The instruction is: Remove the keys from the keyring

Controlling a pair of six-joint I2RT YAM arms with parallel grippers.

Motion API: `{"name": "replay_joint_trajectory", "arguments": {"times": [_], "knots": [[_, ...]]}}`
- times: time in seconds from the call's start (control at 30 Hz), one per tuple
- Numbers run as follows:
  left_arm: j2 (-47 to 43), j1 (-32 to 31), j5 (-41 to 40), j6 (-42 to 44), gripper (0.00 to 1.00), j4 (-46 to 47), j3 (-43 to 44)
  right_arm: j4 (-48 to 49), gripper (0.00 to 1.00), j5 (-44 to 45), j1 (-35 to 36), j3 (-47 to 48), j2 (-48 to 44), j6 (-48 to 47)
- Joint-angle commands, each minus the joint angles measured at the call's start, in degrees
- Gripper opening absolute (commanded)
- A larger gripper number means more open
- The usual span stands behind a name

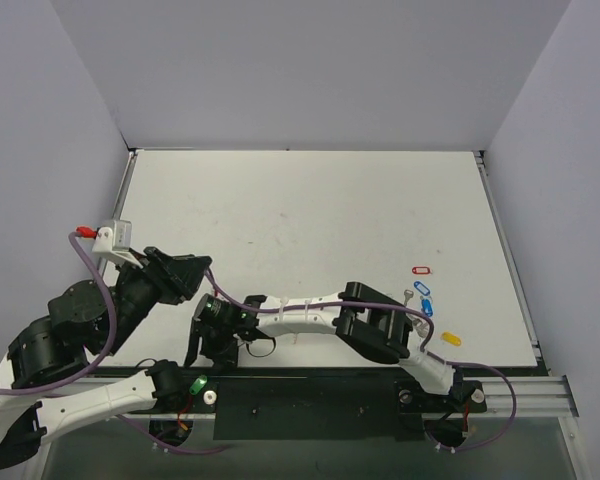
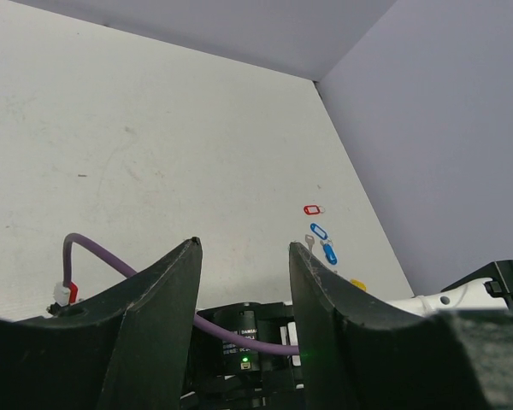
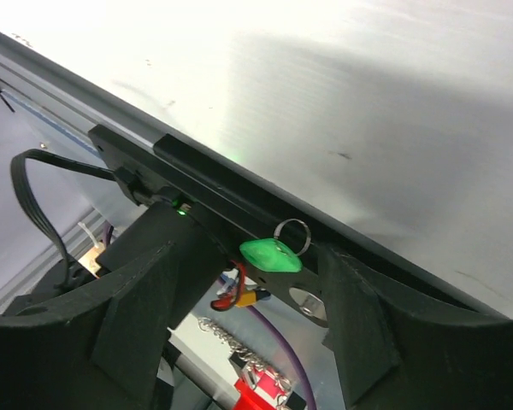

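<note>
The green key [image 3: 271, 254] tag lies on the black mounting plate [image 3: 197, 184] at the table's near edge, with the thin silver keyring [image 3: 291, 220] standing up at its far end. In the top view the tag [image 1: 197, 384] is a green spot just off the table. My right gripper [image 3: 252, 256] is open, with its fingers on either side of the tag; I cannot tell whether they touch it. In the top view the right gripper [image 1: 208, 358] reaches far left. A bare silver key [image 1: 408, 297] lies at the table's right. My left gripper [image 1: 200, 276] is open and empty.
Red [image 1: 421, 270], blue [image 1: 426, 298] and yellow [image 1: 450, 339] key tags lie at the table's right, also in the left wrist view [image 2: 318, 231]. The right arm's wrist [image 2: 244, 342] sits just below the left gripper [image 2: 242, 243]. Cables and a connector [image 3: 239, 297] hang under the plate.
</note>
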Motion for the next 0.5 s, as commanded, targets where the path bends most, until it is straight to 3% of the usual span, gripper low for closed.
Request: {"name": "replay_joint_trajectory", "arguments": {"times": [0.0, 0.47], "knots": [[-1.18, 0.03, 0.47, 0.94, 0.55, 1.43, 1.64, -2.8, 0.6, -0.08, 1.49, 4.9, 1.95, 1.0], [-3.21, 0.03, -0.4, 0.59, 0.55, -0.07, 2.26, -12.55, 0.54, 1.51, 2.89, 8.59, 3.36, -1.11]]}}
